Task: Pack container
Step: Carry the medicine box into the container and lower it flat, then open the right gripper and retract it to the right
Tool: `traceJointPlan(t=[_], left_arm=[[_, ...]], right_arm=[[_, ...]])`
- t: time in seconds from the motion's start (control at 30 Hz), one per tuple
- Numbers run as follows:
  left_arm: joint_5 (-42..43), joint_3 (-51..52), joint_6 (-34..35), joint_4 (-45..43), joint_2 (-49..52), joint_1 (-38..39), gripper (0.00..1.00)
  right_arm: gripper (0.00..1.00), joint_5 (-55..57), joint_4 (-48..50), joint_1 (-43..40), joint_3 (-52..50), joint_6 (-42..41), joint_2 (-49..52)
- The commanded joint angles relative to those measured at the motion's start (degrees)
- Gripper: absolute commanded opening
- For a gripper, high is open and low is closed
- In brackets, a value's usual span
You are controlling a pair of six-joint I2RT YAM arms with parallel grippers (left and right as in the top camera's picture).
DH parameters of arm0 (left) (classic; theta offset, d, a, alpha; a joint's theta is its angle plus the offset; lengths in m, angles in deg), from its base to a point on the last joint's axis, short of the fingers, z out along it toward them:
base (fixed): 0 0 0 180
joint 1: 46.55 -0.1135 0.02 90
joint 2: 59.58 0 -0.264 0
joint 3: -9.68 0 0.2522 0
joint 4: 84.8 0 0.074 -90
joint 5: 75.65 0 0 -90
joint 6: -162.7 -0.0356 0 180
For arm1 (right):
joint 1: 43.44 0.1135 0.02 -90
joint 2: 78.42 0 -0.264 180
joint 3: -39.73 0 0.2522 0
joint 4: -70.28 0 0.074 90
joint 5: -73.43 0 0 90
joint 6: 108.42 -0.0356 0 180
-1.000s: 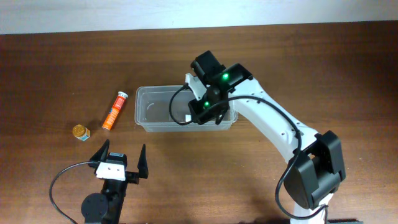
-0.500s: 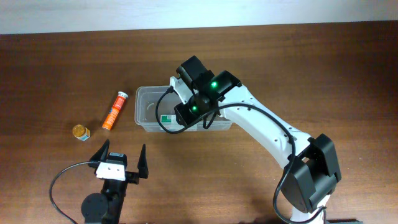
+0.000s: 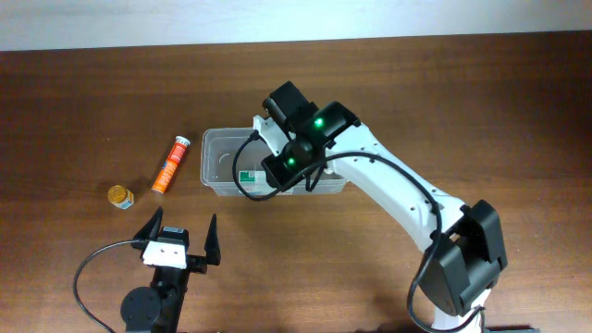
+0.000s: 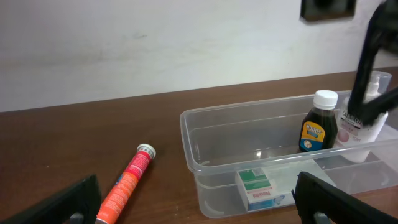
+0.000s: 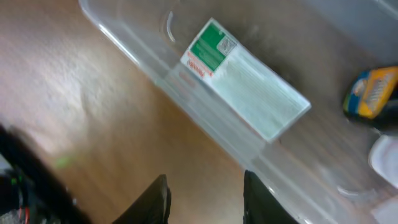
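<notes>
The clear plastic container (image 3: 215, 151) stands mid-table. A white-and-green carton (image 3: 246, 174) lies flat in its left front part. The left wrist view shows the container (image 4: 186, 124), the carton (image 4: 256, 188), a brown bottle with a white cap (image 4: 319, 121) and a white bottle (image 4: 360, 134), both upright at its right end. My right gripper (image 3: 289, 172) hovers over the container's front wall, open and empty (image 5: 208, 202). Below it are the carton (image 5: 245, 78) and the brown bottle (image 5: 373, 93). My left gripper (image 3: 178, 242) is open and empty near the front edge (image 4: 199, 208).
An orange tube (image 3: 170, 164) lies on the table left of the container, and also shows in the left wrist view (image 4: 127, 183). A small yellow-lidded jar (image 3: 120, 197) stands further left. The right arm stretches across the table from the front right.
My right gripper has moved left along the container, and the carton now shows lying inside. In the last half second it barely moved. The left arm has not moved.
</notes>
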Motion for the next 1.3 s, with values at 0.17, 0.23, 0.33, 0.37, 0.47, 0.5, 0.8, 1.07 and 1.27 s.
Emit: traceJointPlan(t=[0.17,0.23,0.33,0.37,0.47,0.5,0.8,1.07,1.27], left_arm=[[0.0,0.44,-0.9,-0.02,-0.44,-0.24,0.99],[0.0,0.44,-0.9,-0.02,-0.44,-0.24,0.99],[0.0,0.44,-0.9,-0.02,-0.44,-0.24,0.99],[0.0,0.44,-0.9,-0.02,-0.44,-0.24,0.99],[0.0,0.44,-0.9,-0.02,-0.44,-0.24,0.99],[0.0,0.44,-0.9,-0.02,-0.44,-0.24,0.99],[0.0,0.44,-0.9,-0.02,-0.44,-0.24,0.99],[0.02,0.44,-0.9,-0.02,-0.44,-0.24,0.99],[-0.02,0.44,-0.9,-0.02,-0.39,-0.24,0.99]], right_arm=[[0.47,9.7,-17.55,-4.55,20.2,1.22,-1.05],[0.47,9.7,-21.09,-7.41,22.64,1.2,-1.11],[0.49,9.73,-25.11,-12.46,24.11,0.76,-1.16],[0.51,9.68,-25.86,-14.08,24.13,0.74,-1.16],[0.65,9.7,-27.39,-20.02,24.06,0.5,-1.14],[0.68,9.68,-27.36,-22.29,24.04,0.04,-1.14],[0.99,9.68,-26.38,-38.93,23.93,-0.52,-1.03],[0.98,9.73,-23.5,-45.77,23.93,-0.5,-0.83],[0.98,10.03,-22.58,-49.88,23.91,-0.46,-0.7]])
